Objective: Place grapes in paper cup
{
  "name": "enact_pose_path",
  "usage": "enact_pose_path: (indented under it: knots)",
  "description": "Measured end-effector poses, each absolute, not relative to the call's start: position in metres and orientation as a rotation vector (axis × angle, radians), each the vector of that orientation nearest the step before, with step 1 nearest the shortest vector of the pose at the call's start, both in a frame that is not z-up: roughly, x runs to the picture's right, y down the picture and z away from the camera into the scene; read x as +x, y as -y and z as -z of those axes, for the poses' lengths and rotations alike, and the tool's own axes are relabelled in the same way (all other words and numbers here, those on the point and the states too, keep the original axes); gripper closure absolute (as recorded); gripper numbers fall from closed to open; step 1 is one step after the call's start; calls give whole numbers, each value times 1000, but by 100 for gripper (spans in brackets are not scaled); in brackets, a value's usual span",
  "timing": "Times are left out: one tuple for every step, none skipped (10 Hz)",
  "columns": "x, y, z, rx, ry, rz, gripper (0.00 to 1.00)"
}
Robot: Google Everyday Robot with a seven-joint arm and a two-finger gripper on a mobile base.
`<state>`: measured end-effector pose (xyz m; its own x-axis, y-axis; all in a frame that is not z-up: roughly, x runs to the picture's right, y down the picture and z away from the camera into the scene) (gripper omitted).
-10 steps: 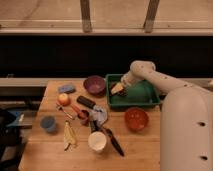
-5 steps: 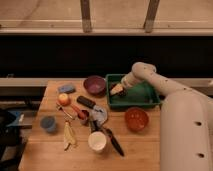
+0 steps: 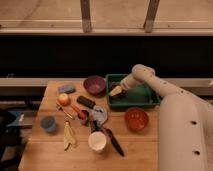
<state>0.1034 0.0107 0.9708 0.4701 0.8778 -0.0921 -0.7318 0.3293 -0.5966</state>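
Gripper (image 3: 116, 91): well beyond the cup (image 3: 97, 141), up and right of it, at the left end of the tray (image 3: 145, 102). I cannot tell whether it is wide or narrow.

Grapes (image 3: 82, 114): in the tray, at its left end, well up and right of the cup, closely crowded.

Axis: seemingly slanting up-left away from the cup, uncertain.

Risks: snagging neighbours at pickup; tipping the light cup on release.
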Motion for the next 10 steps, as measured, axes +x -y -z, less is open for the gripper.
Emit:
enact_pose_path:
  knots:
    - [99, -12, -970, -637, 286, -1071, 34]
    - [95, -13, -969, -650, 308, -1073, 46]
    - [94, -14, -968, -658, 321, -1076, 56]
    - [93, -15, -967, -664, 328, -1076, 63]
    - [93, -15, -966, -673, 337, -1078, 76]
    - [95, -14, -964, -674, 342, -1080, 84]
    - [97, -13, -962, -677, 347, -1082, 94]
    - [98, -10, -960, -680, 352, -1084, 99]
    - [100, -3, -955, -700, 353, -1083, 100]
    - [101, 2, -950, -719, 356, -1078, 100]
